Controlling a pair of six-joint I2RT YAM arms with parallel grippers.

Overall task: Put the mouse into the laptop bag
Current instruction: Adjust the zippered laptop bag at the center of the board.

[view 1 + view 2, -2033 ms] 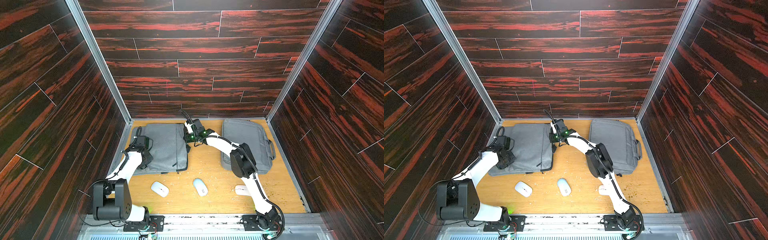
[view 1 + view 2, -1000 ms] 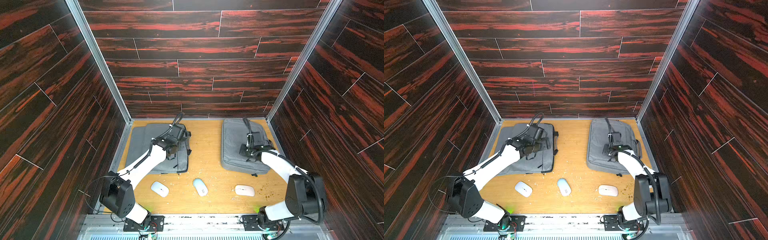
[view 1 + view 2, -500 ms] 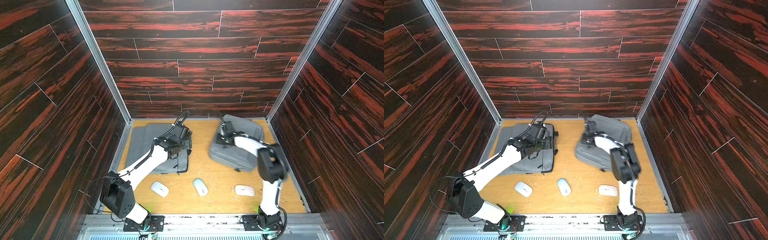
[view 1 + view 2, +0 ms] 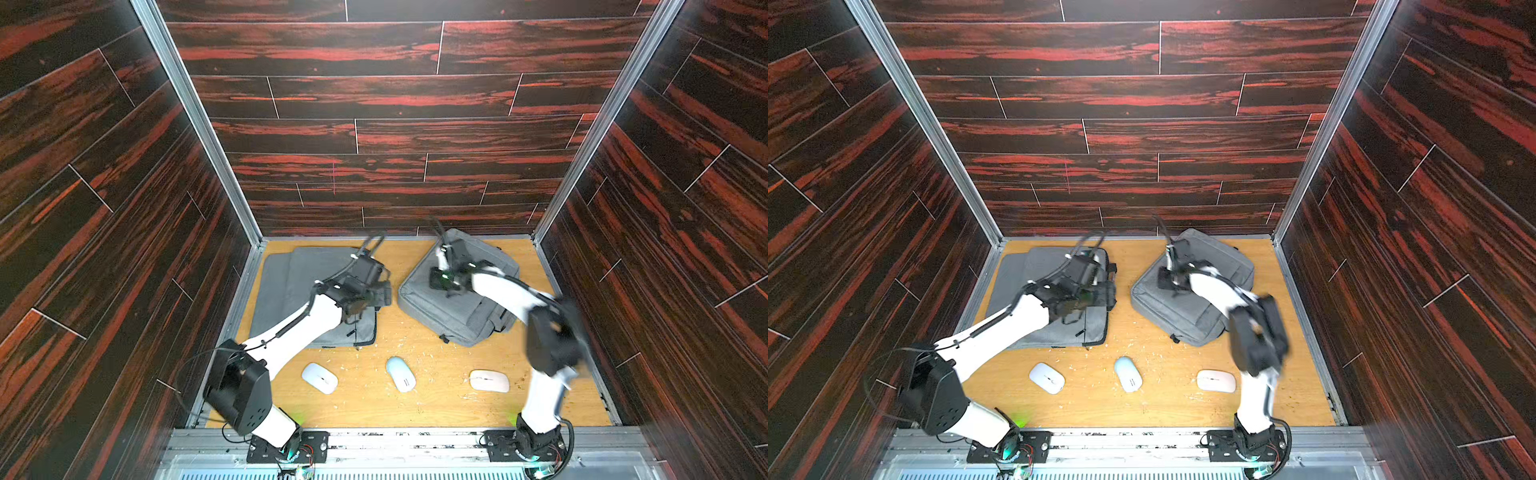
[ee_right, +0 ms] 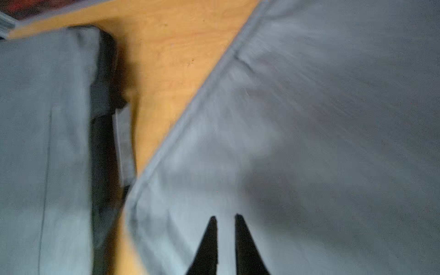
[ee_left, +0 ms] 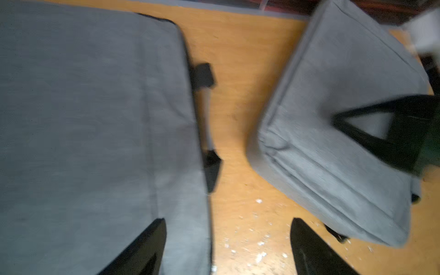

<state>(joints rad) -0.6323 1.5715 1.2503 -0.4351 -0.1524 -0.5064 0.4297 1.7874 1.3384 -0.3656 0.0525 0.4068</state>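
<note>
Skewed since a second ago, the right laptop bag (image 4: 440,309) lies cornerwise under the right pincer (image 5: 225,217), whose tips stand barely apart, empty. The left pincer (image 6: 228,221) hangs spread wide over the left laptop bag (image 4: 286,282) at its handle edge. White mouse (image 4: 319,377), bluish mouse (image 4: 401,373) and pinkish mouse (image 4: 489,380) lie on the surface (image 4: 415,409), well in front of both pincers. The step looks like readying a bag; next it needs opening.
</note>
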